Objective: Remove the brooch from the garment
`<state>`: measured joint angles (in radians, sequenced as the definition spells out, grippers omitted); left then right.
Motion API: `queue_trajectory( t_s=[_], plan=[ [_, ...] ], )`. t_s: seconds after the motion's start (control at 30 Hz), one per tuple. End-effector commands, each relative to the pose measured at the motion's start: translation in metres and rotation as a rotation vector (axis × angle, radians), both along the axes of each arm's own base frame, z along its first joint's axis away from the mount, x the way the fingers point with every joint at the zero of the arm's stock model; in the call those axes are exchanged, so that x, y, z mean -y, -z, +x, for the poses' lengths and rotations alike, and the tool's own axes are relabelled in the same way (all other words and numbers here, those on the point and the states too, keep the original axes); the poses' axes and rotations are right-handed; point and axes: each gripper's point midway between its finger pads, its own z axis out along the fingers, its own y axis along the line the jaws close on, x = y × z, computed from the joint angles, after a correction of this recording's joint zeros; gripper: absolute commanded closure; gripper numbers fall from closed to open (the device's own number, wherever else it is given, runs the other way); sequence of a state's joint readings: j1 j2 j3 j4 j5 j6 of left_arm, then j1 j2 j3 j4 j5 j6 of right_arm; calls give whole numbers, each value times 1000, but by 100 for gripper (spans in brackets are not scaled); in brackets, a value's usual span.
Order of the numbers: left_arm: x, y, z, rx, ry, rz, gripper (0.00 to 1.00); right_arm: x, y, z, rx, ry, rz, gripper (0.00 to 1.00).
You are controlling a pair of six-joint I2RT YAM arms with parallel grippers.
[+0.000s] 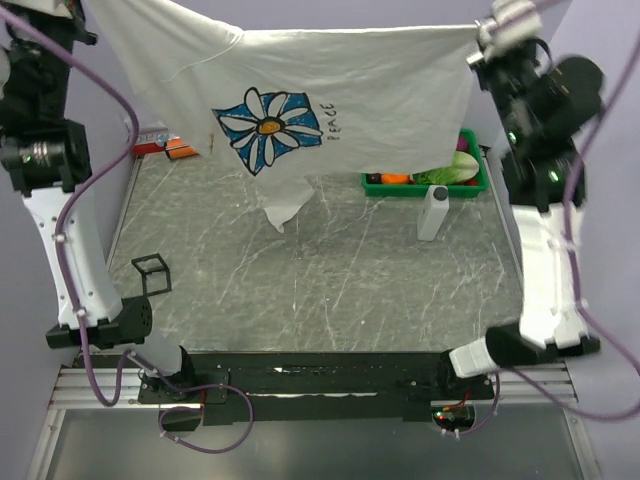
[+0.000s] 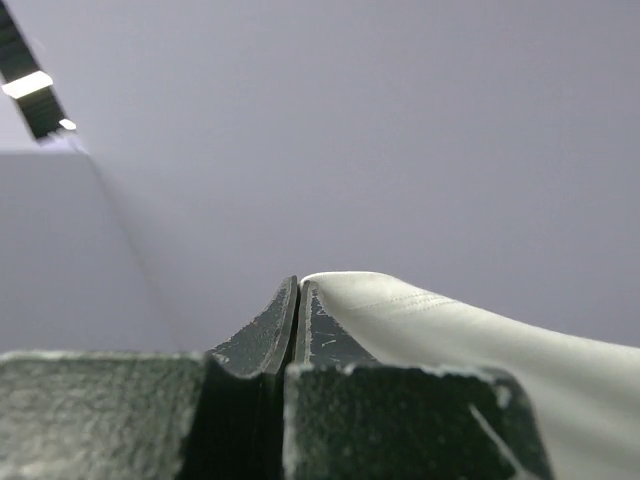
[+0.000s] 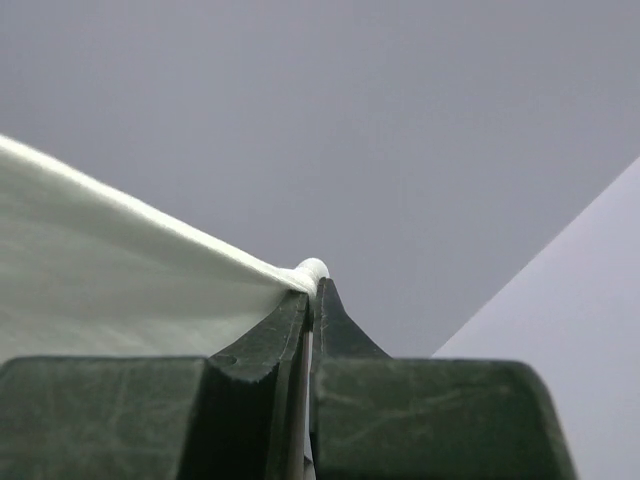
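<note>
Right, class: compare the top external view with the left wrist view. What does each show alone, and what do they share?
Only the top view: the blue daisy print and word PEACE on the white short-sleeved T-shirt, the grey marbled table and a green plastic tray. Only the wrist view: the dark left claw shut on the shirt's stitched edge. Both: the white fabric.

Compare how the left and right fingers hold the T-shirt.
The left fingers have the T-shirt leaving to the right of their view as a smooth stitched edge. The right fingers have it leaving leftward, bunched into a small roll at the tips. From above, the right fingers meet the shirt's corner in view, while the left fingers are out of frame. Both are shut on the cloth.
</note>
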<state>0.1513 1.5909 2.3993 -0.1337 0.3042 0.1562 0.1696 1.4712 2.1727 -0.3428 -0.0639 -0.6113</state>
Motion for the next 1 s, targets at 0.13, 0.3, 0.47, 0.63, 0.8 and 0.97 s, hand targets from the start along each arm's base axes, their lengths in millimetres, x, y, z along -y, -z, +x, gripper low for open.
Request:
queue_trajectory(
  t_s=[0.13, 0.3, 0.47, 0.63, 0.8, 0.97],
  plan=[
    [0, -94, -150, 382, -155, 54, 99, -27, -12, -121, 123, -247, -44, 100],
    [4, -118, -194, 513, -165, 50, 99, -27, -16, -145, 134, -273, -12, 100],
    [3, -100, -163, 426, -150, 66, 99, -34, 8, -123, 64, -288, -27, 100],
    [-5, -2, -57, 111, -124, 97, 99, -49, 71, -74, -82, -320, -45, 100],
    [-4, 127, 31, -202, -49, 128, 99, -67, 177, -24, -318, -340, -69, 100],
    [-13, 272, 118, -499, -16, 154, 99, -80, 279, 29, -523, -290, -104, 100]
  ],
)
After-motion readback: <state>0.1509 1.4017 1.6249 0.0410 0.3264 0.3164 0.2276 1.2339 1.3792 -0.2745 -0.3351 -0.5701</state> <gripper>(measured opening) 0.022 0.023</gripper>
